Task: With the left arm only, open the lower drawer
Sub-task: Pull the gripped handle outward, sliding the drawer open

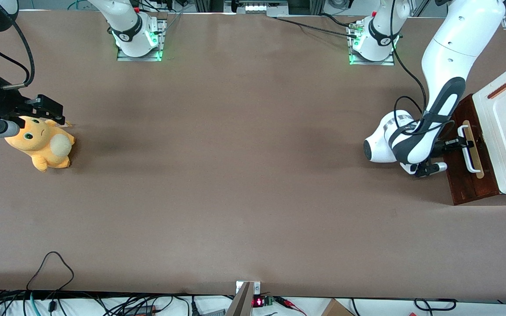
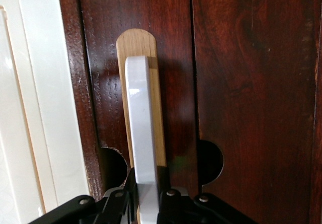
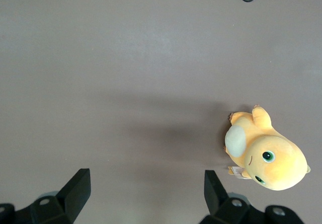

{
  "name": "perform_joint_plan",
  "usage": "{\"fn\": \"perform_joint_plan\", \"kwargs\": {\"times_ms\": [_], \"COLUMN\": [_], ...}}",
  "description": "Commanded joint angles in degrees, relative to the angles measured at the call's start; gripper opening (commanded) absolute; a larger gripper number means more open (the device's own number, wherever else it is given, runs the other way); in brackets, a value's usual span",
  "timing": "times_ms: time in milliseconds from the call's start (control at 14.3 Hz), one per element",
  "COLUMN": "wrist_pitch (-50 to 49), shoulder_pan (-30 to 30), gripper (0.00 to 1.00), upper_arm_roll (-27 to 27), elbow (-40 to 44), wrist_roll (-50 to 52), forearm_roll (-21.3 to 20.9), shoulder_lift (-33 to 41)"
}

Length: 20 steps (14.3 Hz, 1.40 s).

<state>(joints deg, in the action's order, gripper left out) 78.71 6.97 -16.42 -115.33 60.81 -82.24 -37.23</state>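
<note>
at the handle: pull straight, pull slow

toward the working arm's end of the tabletop, low on the front of the white cabinet, sits the lower drawer, dark reddish-brown, seemingly shut or barely out. carries a white bar handle on a pale wood strip. gripper of the left arm pressed right up to that handle, roughly at its middle. fingers set narrow on either side of the bar, close against it and apparently gripping; actual squeeze not certain from the wrist view alone.

judged step: grip made or nearly made, pull not yet begun.

to do it well:
- confirm a firm pinch on the bar before any travel, not a mere touch.
- draw straight away from the cabinet front, level with the tabletop, along the drawer's own line.
- avoid lifting or twisting; a tilted pull likely jams the drawer or drags the whole cabinet.
- go slowly at first, since a light cabinet may slide instead of the drawer opening.
- stop short of full travel.

well apart, toward the parked arm's end, lies a yellow plush toy, no concern.
</note>
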Motion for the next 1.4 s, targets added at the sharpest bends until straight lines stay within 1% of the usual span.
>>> {"fn": "perform_joint_plan", "kwargs": {"times_ms": [0, 140, 280, 420, 701, 841, 1121, 1331], "wrist_pitch": [-0.7, -0.7, -0.4, -0.3, -0.1, -0.1, 0.0, 0.0], "shoulder_pan": [0.1, -0.1, -1.0, -2.7, -5.9, -6.4, -7.2, -7.8], "gripper": [0.02, 0.00, 0.00, 0.00, 0.00, 0.00, 0.00, 0.00], "upper_arm_roll": [0.1, 0.1, 0.0, -0.4, -1.8, -2.9, -3.1, -4.4], "elbow": [-0.4, -0.3, 0.0, 0.5, 0.7, 0.6, 0.8, 1.4], "wrist_roll": [-0.3, -0.4, -0.9, -1.1, -2.6, -2.6, -3.0, -3.2], "forearm_roll": [-1.5, -1.5, -1.5, -2.1, -2.0, -2.0, -2.0, -1.7], "shoulder_lift": [0.0, 0.0, 0.2, 0.2, 0.4, 0.5, 0.4, 0.5]}}
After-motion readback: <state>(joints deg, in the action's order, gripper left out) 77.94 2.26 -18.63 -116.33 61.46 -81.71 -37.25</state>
